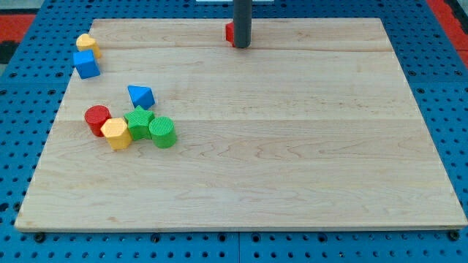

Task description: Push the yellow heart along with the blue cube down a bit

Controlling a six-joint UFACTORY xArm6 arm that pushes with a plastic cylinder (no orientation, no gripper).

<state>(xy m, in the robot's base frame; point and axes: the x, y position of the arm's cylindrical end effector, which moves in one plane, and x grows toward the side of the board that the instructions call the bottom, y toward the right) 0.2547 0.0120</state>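
The yellow heart lies at the board's top left, touching the blue cube just below it. My tip stands at the top middle of the board, far to the right of both. A red block sits just left of and behind the rod, mostly hidden by it.
A cluster lies at the left middle: a blue triangle, a red cylinder, a yellow hexagon, a green star and a green cylinder. The wooden board rests on a blue pegboard surface.
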